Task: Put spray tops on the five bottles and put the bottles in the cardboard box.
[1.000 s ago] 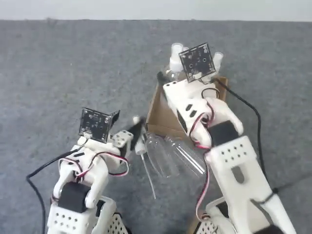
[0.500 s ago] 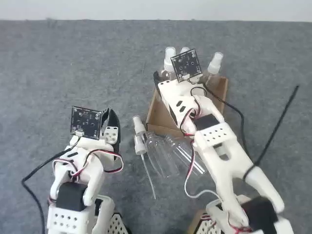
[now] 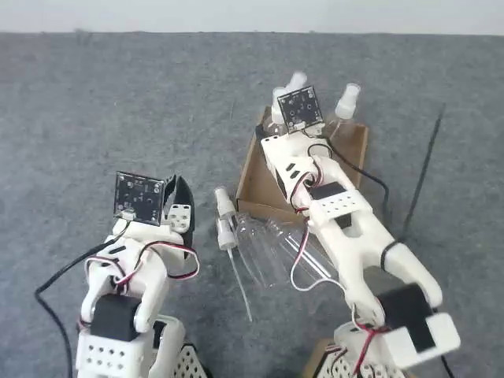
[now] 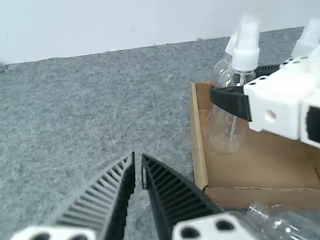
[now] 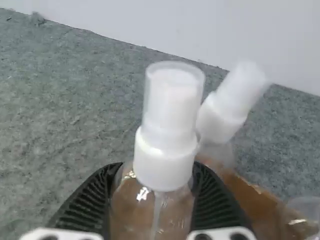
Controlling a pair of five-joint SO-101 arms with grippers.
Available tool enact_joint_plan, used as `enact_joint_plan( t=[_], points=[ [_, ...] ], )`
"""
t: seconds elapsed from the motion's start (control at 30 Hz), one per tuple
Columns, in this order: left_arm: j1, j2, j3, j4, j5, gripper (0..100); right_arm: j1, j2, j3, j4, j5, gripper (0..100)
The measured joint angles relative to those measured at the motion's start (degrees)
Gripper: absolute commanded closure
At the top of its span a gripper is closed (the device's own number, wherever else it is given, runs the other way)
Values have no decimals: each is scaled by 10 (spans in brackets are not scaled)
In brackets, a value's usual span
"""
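Right gripper (image 5: pixel 152 202): jaws closed on the shoulder of a clear bottle (image 5: pixel 160 165) with its spray top on, upright in the upper-left corner of the cardboard box (image 3: pixel 250 169), upper middle of the high view. Base on the box floor or not: cannot tell. Just beside it, a second topped bottle (image 5: pixel 227 112), leaning; touching or not, unclear. At the box's upper-right corner, a third topped bottle (image 3: pixel 347 101).

Left gripper (image 4: pixel 138 172): nearly shut, only a thin gap, holding nothing, at the lower left of the high view, apart from the box.

Below the box's near wall, two bare bottles (image 3: pixel 264 252) lying side by side on the grey carpet (image 3: pixel 118 102); just left of them, two loose spray tops (image 3: pixel 223 198) with their tubes.

Likely step: setting the held bottle down. Lower straight until the base meets cardboard, keep it upright, avoid nudging the leaning neighbour, then open just past the shoulder and lift out vertically. Leave space along the near wall for the last two.
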Motion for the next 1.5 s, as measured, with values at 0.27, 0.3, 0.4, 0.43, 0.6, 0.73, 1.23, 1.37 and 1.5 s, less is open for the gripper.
enact_joint_plan(
  t=[0.27, 0.3, 0.4, 0.43, 0.6, 0.73, 1.23, 1.37, 1.5],
  points=[
    [0, 0, 0, 0, 0, 988, 0, 24, 34, -50, 0, 992],
    [0, 0, 0, 0, 0, 988, 0, 24, 38, -51, 0, 992],
    [0, 0, 0, 0, 0, 988, 0, 24, 40, -54, 0, 991],
    [0, 0, 0, 0, 0, 988, 0, 24, 40, -54, 0, 989],
    [0, 0, 0, 0, 0, 988, 0, 22, 54, -55, 1, 986],
    [0, 0, 0, 0, 0, 988, -8, 22, 54, -59, 2, 912],
    [0, 0, 5, -11, 0, 988, -18, 22, 62, -59, 0, 831],
    [0, 0, 5, -11, 0, 988, -18, 22, 62, -59, -1, 831],
    [0, 0, 5, -11, 0, 988, -18, 22, 62, -59, -1, 831]
  ],
)
